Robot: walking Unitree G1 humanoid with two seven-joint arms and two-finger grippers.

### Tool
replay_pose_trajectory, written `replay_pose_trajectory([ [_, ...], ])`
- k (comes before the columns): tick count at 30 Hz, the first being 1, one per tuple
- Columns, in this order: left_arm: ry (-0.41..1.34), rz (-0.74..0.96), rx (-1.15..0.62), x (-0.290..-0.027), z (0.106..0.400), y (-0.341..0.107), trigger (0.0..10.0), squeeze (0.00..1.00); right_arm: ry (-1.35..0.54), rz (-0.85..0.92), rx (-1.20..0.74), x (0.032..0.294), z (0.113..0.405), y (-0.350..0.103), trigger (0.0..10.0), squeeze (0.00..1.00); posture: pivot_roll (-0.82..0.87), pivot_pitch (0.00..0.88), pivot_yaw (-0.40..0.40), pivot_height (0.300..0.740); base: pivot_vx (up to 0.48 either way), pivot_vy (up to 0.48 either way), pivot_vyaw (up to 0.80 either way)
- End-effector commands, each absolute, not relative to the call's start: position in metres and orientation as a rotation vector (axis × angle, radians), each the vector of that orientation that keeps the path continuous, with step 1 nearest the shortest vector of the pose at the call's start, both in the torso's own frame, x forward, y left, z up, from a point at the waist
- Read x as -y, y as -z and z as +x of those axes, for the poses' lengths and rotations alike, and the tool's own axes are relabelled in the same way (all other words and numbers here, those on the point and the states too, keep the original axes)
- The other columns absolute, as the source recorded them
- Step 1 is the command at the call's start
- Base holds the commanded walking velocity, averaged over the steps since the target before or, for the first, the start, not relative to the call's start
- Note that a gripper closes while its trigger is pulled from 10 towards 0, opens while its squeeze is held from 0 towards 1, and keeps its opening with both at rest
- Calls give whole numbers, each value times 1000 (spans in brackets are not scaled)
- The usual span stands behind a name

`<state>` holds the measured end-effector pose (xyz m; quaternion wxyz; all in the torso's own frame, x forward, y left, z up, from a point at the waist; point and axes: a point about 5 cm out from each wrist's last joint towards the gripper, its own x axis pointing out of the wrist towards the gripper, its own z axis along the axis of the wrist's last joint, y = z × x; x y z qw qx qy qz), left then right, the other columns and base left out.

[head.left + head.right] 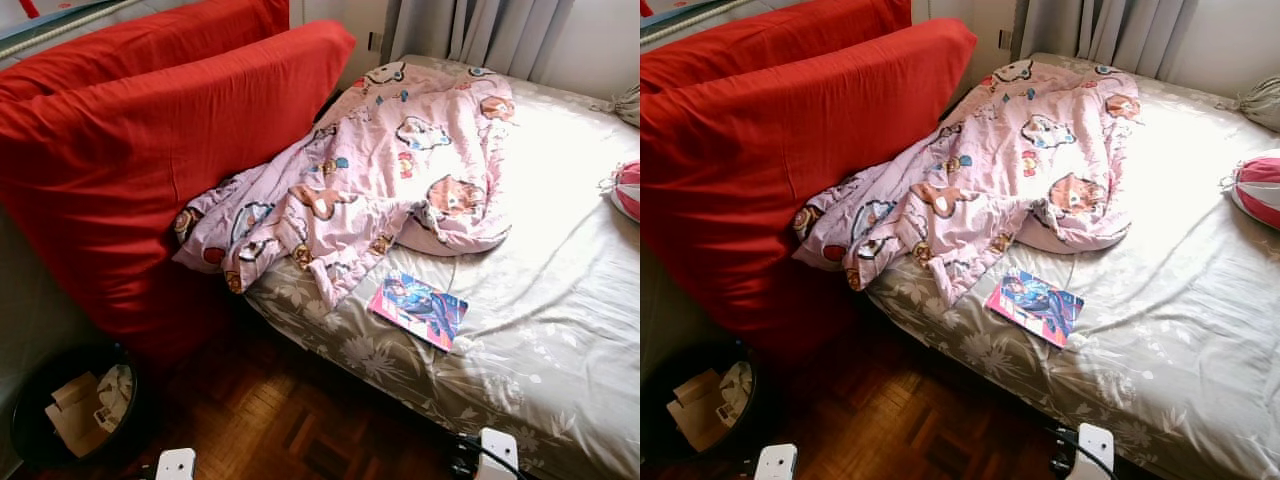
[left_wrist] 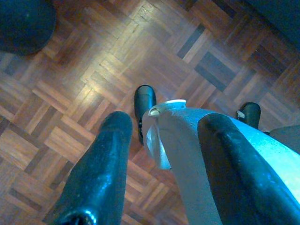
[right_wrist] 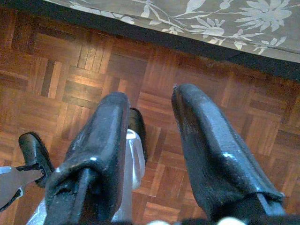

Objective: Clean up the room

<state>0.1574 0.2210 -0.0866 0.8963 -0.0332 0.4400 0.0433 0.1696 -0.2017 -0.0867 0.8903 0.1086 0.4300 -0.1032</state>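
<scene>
Comic book (image 1: 418, 309) lies flat on the bed (image 1: 560, 330) near its front edge, at 12 o'clock from the right gripper (image 3: 150, 140), which hangs over the parquet, jaws spread, empty. Left gripper (image 2: 164, 154) likewise spread, farther away. Book's long axis runs 10 to 4 o'clock; right arm nearer.

Home bedroom: bed (image 1: 560, 330), rumpled quilt (image 1: 380, 170), parquet floor (image 1: 280, 420).

Two red cushions (image 1: 150, 150) lean at the left. One pink cartoon-print blanket (image 1: 370, 170) lies crumpled on one bed (image 1: 560, 330) — one comic book (image 1: 418, 309) near its edge, one striped pillow (image 1: 628, 188) far right. One black bin (image 1: 70, 405) stands on the floor, near left.
</scene>
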Motion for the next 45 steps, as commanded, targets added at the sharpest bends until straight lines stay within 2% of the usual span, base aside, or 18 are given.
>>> replay_pose_trajectory([
  [1,4,27,-799,-185,248,47,10000,0,209,277,-851,213,219,61,10000,0,2,0,-2,740,0,0,0],
  [27,-32,83,-767,-187,253,42,10000,0,234,298,-839,214,222,59,10000,0,6,0,-2,740,0,0,0],
  [42,-52,-8,-643,-185,257,37,10000,0,183,215,-647,218,233,46,10000,0,4,2,-5,740,0,0,0],
  [45,-41,-23,-600,-184,256,35,10000,0,178,228,-595,218,233,44,10000,0,6,25,-1,740,0,0,0],
])
